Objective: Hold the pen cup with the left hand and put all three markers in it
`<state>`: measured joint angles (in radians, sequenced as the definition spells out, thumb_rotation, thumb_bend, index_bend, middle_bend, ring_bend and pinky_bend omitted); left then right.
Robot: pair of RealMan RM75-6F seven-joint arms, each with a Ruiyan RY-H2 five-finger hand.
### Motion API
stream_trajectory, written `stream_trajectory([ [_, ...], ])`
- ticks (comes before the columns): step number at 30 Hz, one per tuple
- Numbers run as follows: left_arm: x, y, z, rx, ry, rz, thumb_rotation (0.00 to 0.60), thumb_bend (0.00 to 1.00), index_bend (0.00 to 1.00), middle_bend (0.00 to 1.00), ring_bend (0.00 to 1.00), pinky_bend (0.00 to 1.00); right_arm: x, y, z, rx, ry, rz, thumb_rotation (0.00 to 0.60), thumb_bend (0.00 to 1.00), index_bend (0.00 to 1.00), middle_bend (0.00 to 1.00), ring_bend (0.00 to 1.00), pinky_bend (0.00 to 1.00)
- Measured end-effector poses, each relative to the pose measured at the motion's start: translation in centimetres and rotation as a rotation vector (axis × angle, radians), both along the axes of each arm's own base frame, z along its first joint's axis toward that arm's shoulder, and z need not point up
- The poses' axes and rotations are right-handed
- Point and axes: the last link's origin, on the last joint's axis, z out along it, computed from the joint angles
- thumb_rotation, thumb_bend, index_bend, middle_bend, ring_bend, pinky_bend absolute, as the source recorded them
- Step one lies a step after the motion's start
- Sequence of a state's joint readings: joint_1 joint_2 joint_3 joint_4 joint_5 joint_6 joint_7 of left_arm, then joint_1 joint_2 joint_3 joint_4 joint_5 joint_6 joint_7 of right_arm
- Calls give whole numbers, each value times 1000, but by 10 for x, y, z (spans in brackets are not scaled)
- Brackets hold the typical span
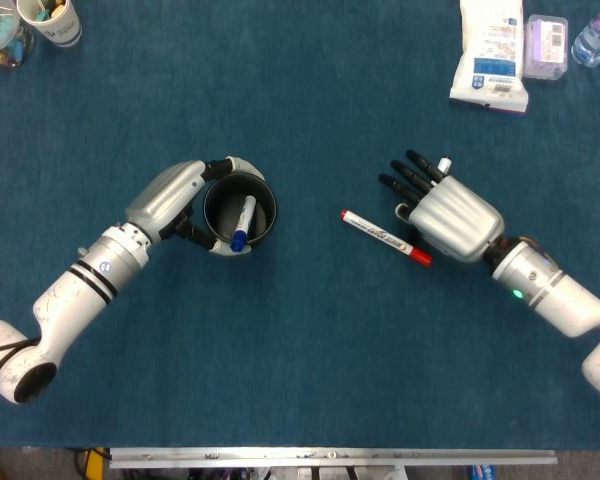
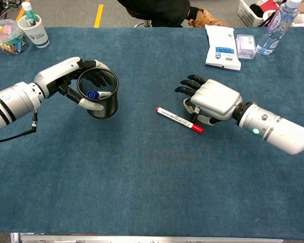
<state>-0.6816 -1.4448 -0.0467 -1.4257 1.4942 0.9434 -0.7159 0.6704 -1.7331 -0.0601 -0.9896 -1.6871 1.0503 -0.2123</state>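
The cup (image 1: 239, 212) is gripped by the left hand (image 1: 175, 195), whose fingers (image 2: 98, 64) are wrapped around the far side of the rim while the thumb is pressed against the near side. The cup is black mesh and is held upright on the blue cloth (image 1: 300, 360). One marker (image 1: 243, 224) with a blue cap is leaned inside it, cap end down in the head view.

The right hand (image 1: 450, 212) is seen palm down just above the cloth, and a white marker-like thing (image 1: 444, 165) is seen at its fingertips in the head view; this is held by the hand. The dark fingers (image 2: 191, 83) are extended and slightly apart. A red marker (image 1: 385, 237) is laid flat on the cloth just beside this hand, its red cap pointed towards the wrist and its other end towards the cup. It is not touched by the hand as far as can be told.

At the far right edge a white packet (image 1: 491, 55), a small box (image 1: 546, 45) and a bottle (image 2: 276, 28) are placed. At the far left corner a paper cup (image 2: 34, 30) and a clear tub (image 2: 7, 35) are seen.
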Motion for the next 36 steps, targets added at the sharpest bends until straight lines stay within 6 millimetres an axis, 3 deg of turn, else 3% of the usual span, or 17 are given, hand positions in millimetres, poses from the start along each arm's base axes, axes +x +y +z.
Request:
stream_trajectory([
  [7, -1, 3, 1, 5, 6, 5, 600, 23, 311, 403, 328, 292, 12, -3, 19, -31, -113, -19, 600, 341, 573, 157, 0, 0],
  [13, -1, 4, -1, 1, 2, 16, 600, 23, 312, 403, 328, 292, 37, -6, 47, -37, -303, -67, 600, 341, 590, 174, 0, 0],
  [23, 11, 7, -10, -16, -11, 15, 600, 23, 312, 403, 328, 292, 113, -1, 93, 90, -731, -182, 600, 341, 599, 184, 0, 0],
  [29, 18, 9, -15, -20, -11, 9, 600, 23, 312, 403, 328, 292, 152, 1, 102, 185, -867, -197, 600, 341, 599, 185, 0, 0],
  [36, 22, 13, -15, -11, -15, 9, 600, 23, 312, 403, 328, 292, 175, 6, 97, 257, -904, -197, 600, 341, 599, 185, 0, 0],
])
